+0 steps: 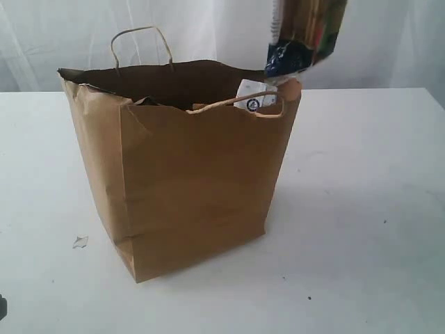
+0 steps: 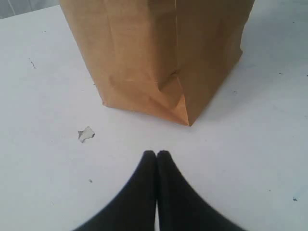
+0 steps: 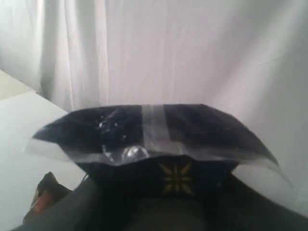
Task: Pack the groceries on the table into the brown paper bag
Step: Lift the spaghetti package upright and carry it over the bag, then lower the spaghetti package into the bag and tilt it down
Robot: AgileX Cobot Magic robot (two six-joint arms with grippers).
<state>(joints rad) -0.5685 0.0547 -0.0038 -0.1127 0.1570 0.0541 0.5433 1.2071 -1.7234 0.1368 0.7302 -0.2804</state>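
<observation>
The spaghetti pack (image 1: 306,35) hangs upright, dark end down, over the right rim of the brown paper bag (image 1: 195,181), clamped by the right gripper (image 3: 166,202); the left gripper (image 2: 156,154) is closed, empty

Closed left gripper (image 2: 157,153) hovers near brown paper bag (image 2: 159,53) corner.

Exterior view: from a little above, facing brown paper bag (image 1: 195,181) on bench (image 1: 361,209). Left wrist: low over bench, near same bag's bottom corner. Right wrist: high, very close behind spaghetti pack (image 3: 154,132), facing curtain (image 3: 192,48)
</observation>
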